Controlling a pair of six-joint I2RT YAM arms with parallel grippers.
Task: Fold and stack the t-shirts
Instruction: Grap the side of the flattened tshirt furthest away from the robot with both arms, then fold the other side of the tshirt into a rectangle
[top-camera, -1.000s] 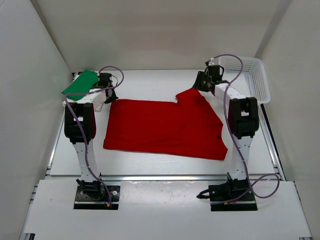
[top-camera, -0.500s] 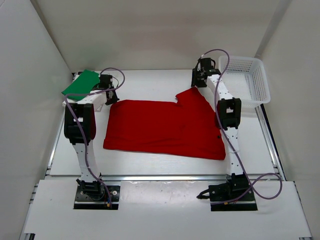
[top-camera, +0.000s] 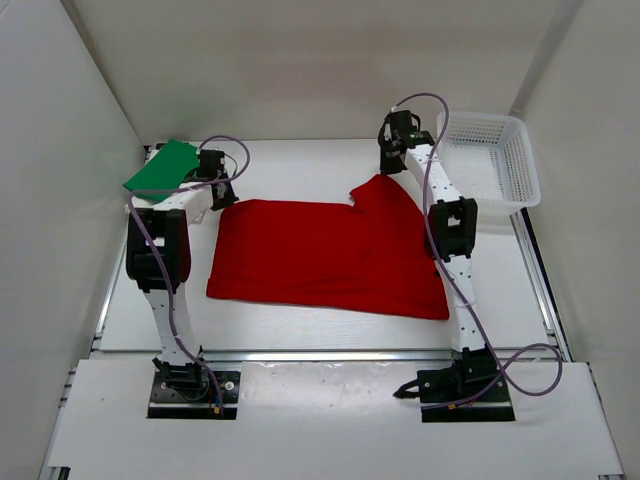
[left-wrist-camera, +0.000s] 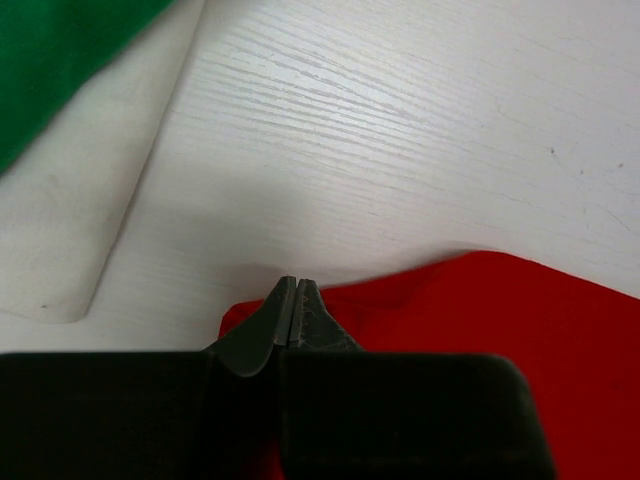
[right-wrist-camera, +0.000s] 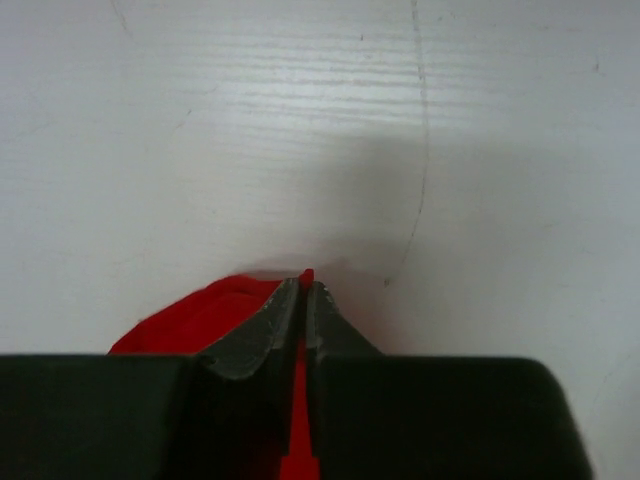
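- The red t-shirt (top-camera: 330, 260) lies spread flat on the white table (top-camera: 300, 165) between the two arms. Its long side runs left to right, and a narrower flap rises toward the far right.
- The left claw (top-camera: 222, 195) sits at the shirt's far left corner. In the left wrist view this claw (left-wrist-camera: 297, 285) has its two tips pressed together directly over the red edge, and the red cloth (left-wrist-camera: 480, 320) runs out on both sides behind them. No cloth shows between the tips, so it is unclear whether that corner is actually pinched.
- The right claw (top-camera: 392, 165) is at the tip of the far right flap. In the right wrist view this claw (right-wrist-camera: 303, 285) is clamped on the shirt: a thin strip of red cloth (right-wrist-camera: 190, 320) stands between its closed tips, and a small bunched fold bulges out to the left of them.
- Beyond the right claw there is only bare table.
- The green t-shirt (top-camera: 162, 165) lies at the far left corner of the table, just beyond the left claw and apart from the red one. It lies on top of a white t-shirt (left-wrist-camera: 70, 230) whose smooth edge pokes out beneath it.
- The white mesh basket (top-camera: 527, 160) stands at the far right corner, beside the right claw.
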